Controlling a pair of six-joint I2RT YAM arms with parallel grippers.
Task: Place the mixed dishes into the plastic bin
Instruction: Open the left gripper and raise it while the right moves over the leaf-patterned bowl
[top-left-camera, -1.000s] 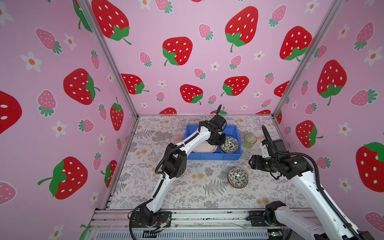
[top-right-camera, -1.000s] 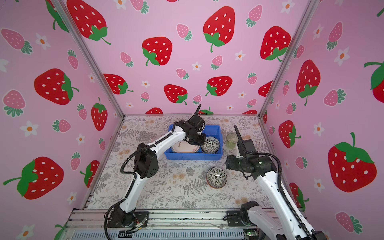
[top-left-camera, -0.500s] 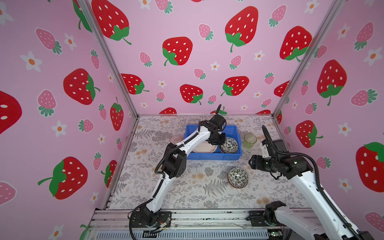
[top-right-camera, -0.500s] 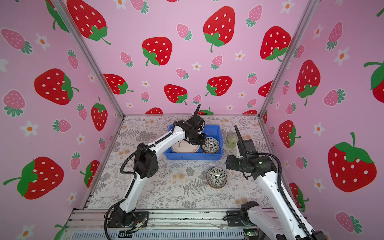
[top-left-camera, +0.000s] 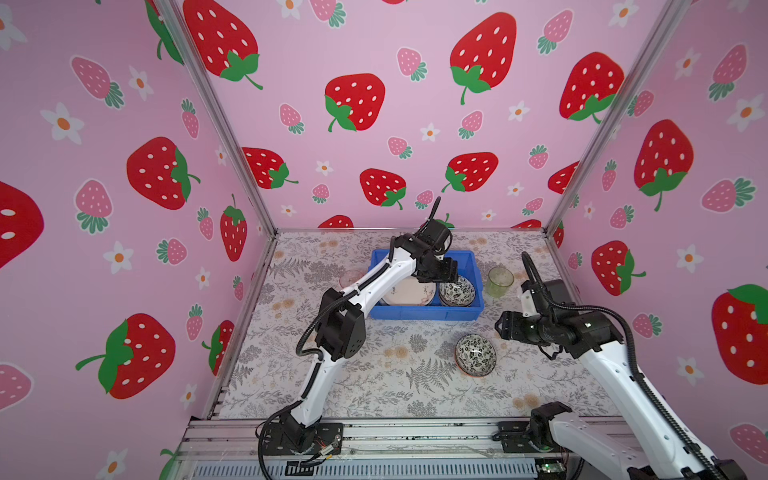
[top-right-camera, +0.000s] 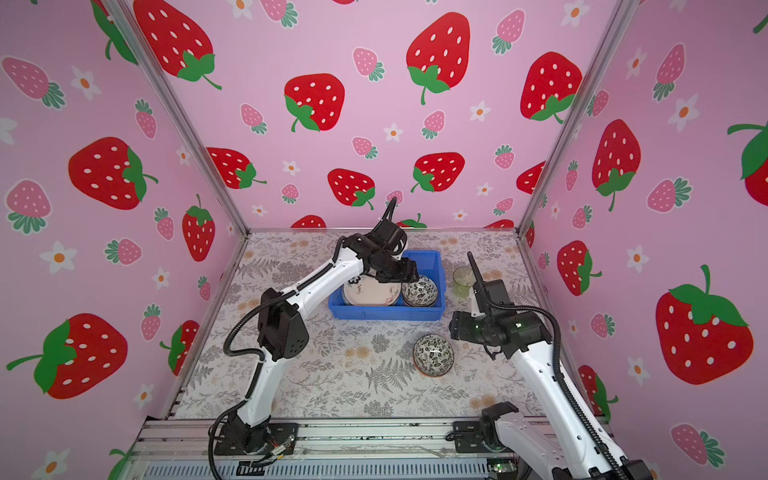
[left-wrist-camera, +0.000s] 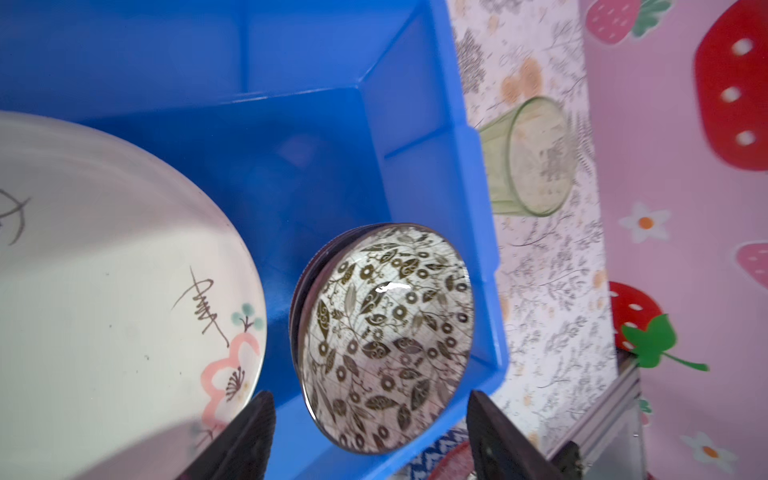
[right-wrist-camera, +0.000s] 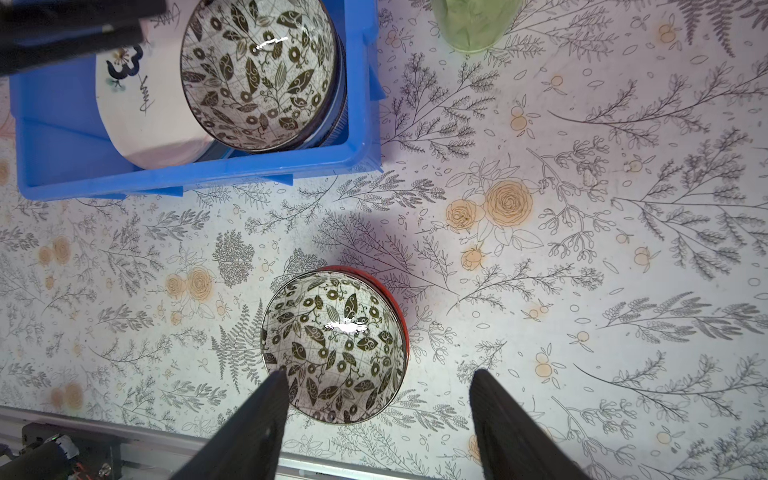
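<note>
Left hand (left-wrist-camera: 370, 395) wide over binned bowl (left-wrist-camera: 386, 332), nothing held | lift straight, miss bin (left-wrist-camera: 478, 257) wall | right hand (right-wrist-camera: 378, 374) wide over table bowl (right-wrist-camera: 332, 340) | pinch near rim

bin (left-wrist-camera: 415, 124) far half free, green tumbler (left-wrist-camera: 532, 158) beside

The table (top-left-camera: 374, 386), covered in a fern-and-flower print, carried a blue bin (top-left-camera: 419, 314) near the back. A green glass (top-left-camera: 500, 282) stood just right of it, a pink glass (top-left-camera: 350, 277) left, and a patterned bowl (top-left-camera: 476, 356) nearer the front.
</note>
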